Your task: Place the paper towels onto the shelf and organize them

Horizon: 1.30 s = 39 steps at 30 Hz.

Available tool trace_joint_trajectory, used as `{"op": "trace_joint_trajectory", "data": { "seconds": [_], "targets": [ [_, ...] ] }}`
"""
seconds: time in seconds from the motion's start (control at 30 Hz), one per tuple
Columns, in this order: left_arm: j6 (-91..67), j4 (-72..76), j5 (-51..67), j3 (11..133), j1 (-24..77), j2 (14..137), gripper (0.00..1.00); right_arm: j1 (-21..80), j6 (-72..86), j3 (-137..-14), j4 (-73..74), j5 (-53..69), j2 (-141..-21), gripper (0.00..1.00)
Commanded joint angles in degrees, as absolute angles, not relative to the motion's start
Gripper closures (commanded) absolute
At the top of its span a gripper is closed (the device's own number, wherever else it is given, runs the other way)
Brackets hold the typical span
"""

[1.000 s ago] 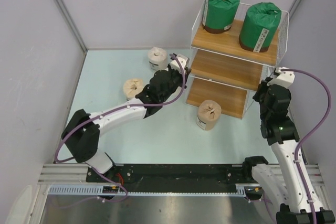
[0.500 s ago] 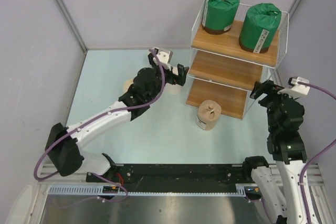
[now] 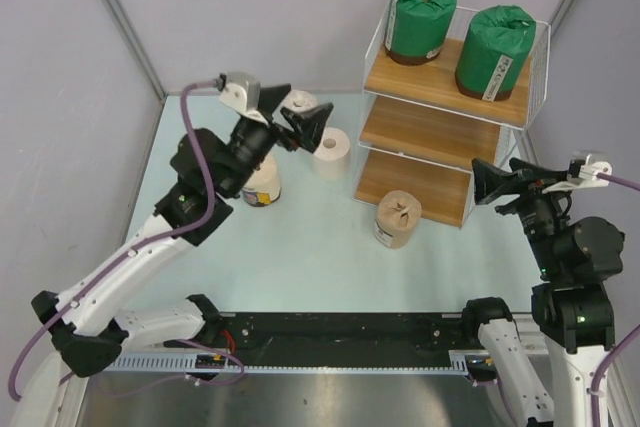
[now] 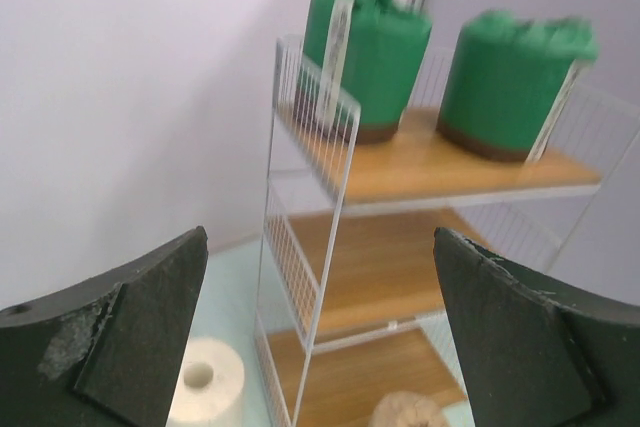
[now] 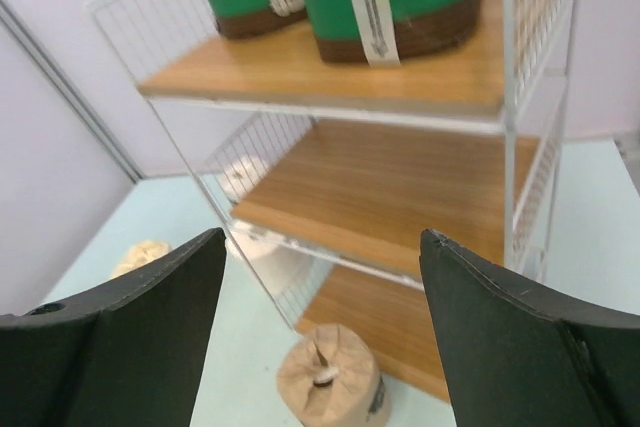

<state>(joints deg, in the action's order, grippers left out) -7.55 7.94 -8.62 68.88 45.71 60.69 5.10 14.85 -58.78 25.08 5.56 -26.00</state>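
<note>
Change over the last second: both arms have backed off the shelf (image 3: 430,132) and lifted. A second ago each sat pinched shut against the rack, the left at the middle board's left end and the right at the frame's right side. Now the left fingers (image 4: 140,327) stand wide with nothing between them, and the right fingers (image 5: 130,317) are likewise spread and empty. The bare white roll (image 3: 332,152), earlier covered by the left arm, now shows upright on the desk (image 3: 300,257) at 12 o'clock, just beside the shelf's left side and on no board. I read that as no gain. Only the two green rolls (image 3: 422,17) sit on the top tier, at 1 o'clock, and the middle board is bare. The tan roll (image 3: 398,219) stands at the bottom board's front edge; I can't tell if it touches. The cream roll (image 3: 264,187) at 10 o'clock is half under the left arm, and another pale roll (image 3: 297,100) peeks out behind the left fingers at 11. I judge four still to place. The desk is pale blue-green, with lilac wall panels behind and to the sides and a metal rail (image 3: 330,327) at 6 o'clock.
</note>
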Motion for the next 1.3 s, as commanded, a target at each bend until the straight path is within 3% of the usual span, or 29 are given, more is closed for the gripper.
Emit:
{"op": "trace_joint_trajectory", "data": {
  "seconds": [0.0, 0.17, 0.37, 0.4, 0.57, 0.83, 1.27],
  "targets": [
    [-3.35, 3.53, -6.25, 87.29, 44.48, 68.62, 0.0, 5.1, 16.08, -66.52, 23.38, 8.35, -29.35, 0.17],
    [-8.95, 0.35, 5.6, 106.75, 37.19, 85.56, 0.0, 5.01, 16.08, -73.03, 21.8, 5.63, -34.88, 0.17],
    [-12.21, -7.03, 13.27, 143.63, 31.65, 107.63, 0.0, 4.92, 15.47, -79.01, 20.65, 1.76, -39.8, 0.17],
    [-13.96, -5.38, 13.88, 145.44, 31.12, 111.84, 0.0, 5.01, 15.21, -79.71, 20.57, 1.24, -40.42, 0.17],
    [-19.07, 9.12, 13.55, 138.53, 28.74, 115.13, 0.0, 4.92, 12.75, -83.32, 19.86, -2.2, -43.15, 0.17],
    [-23.55, 22.3, 7.92, 144.49, 27.77, 126.29, 0.0, 5.01, 11.25, -83.76, 20.3, -1.76, -44.65, 0.17],
    [-23.91, 24.87, 10.19, 145.55, 28.82, 126.74, 0.0, 4.92, 11.25, -80.51, 21.8, -2.37, -44.12, 0.17]
  ]
}}
